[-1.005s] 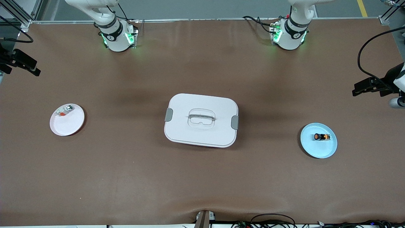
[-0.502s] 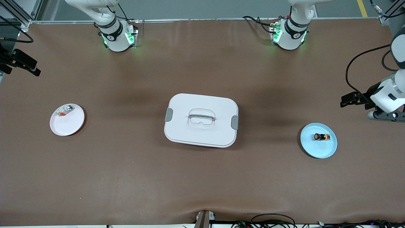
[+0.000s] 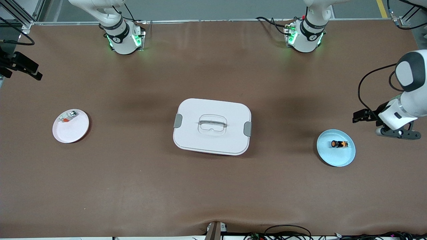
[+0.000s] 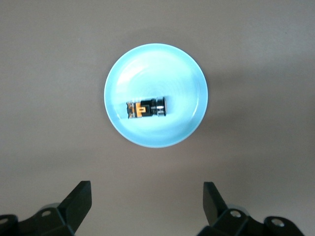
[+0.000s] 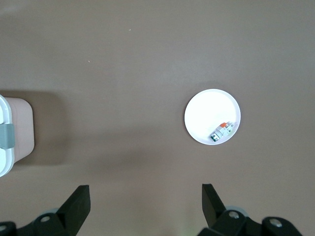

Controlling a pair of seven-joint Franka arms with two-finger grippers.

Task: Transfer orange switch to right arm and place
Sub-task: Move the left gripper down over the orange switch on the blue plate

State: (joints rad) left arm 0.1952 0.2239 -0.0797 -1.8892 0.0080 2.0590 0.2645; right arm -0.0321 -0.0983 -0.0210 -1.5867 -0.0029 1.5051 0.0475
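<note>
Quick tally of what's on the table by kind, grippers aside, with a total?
Plates: 2, a blue plate and a white plate
Small parts: 2, the orange switch and a whitish-grey part
Lidded boxes: 1, a white box
Total: 5

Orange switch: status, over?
Left gripper open, over table beside blue plate. Right gripper open, waiting. Switch lies on plate, untouched. Nothing in the way.

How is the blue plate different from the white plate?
The blue plate is light blue and sits toward the left arm's end; the white plate sits toward the right arm's end. The blue plate holds the orange switch near its middle; the white plate holds a whitish-grey part by its rim. Both are small, round and flat on the table.
</note>
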